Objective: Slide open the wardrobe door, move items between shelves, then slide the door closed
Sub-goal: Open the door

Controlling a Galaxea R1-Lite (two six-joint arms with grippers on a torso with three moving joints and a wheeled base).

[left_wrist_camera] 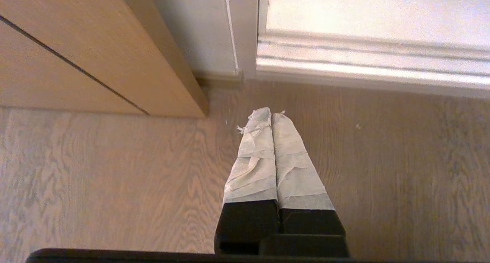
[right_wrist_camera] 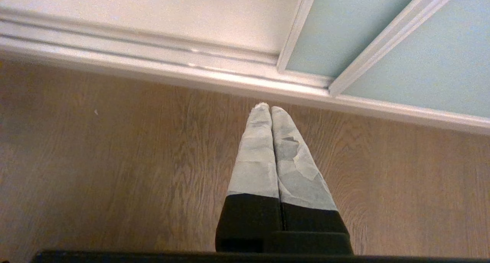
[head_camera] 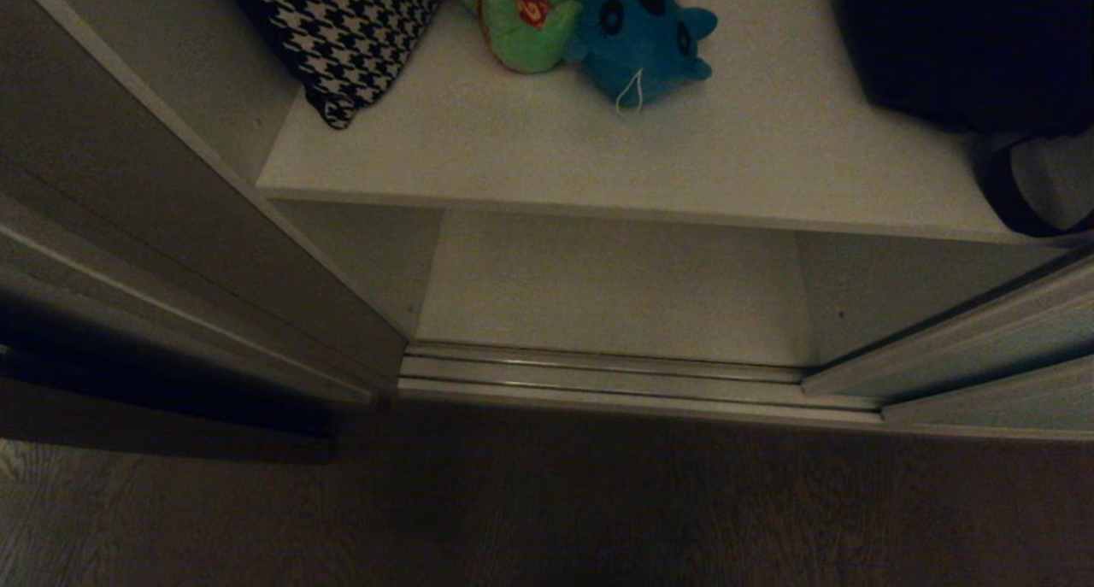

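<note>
- No brand, label or legible writing is showing anywhere; the red patch on the green toy is carrying yellow marks too small to read.
- Light brown wooden panelling (left_wrist_camera: 76, 52) is standing at the far left, smooth and flat with a thin dark groove; the wood-grain floor (left_wrist_camera: 115, 186) is running below it.
- The left tool (left_wrist_camera: 267, 115) is hanging over the floor near the track, its tape-wrapped fingers clenched together on nothing.
- A houndstooth cushion (head_camera: 346, 32), woven black and white, is lying at the left of the upper shelf (head_camera: 530, 155), a smooth off-white board.
- The green plush toy (head_camera: 521, 23) and the teal plush toy (head_camera: 641, 40), both soft and rounded, are sitting mid-shelf, touching each other; a white string loop is hanging from the teal one.
- The lower shelf (head_camera: 615, 288) is lying a step beneath, matte and plain; the ribbed silvery floor track (head_camera: 598, 373) is running along its front.
- A big black bag (head_camera: 966, 49) is slumping at the shelf's right.
- The right tool (right_wrist_camera: 270, 109) is hanging clenched and empty near the track.
- The sliding wardrobe door (right_wrist_camera: 421, 60), matte pale grey-green with a slim light frame, is standing at the far right, leaving the shelves exposed.
</note>
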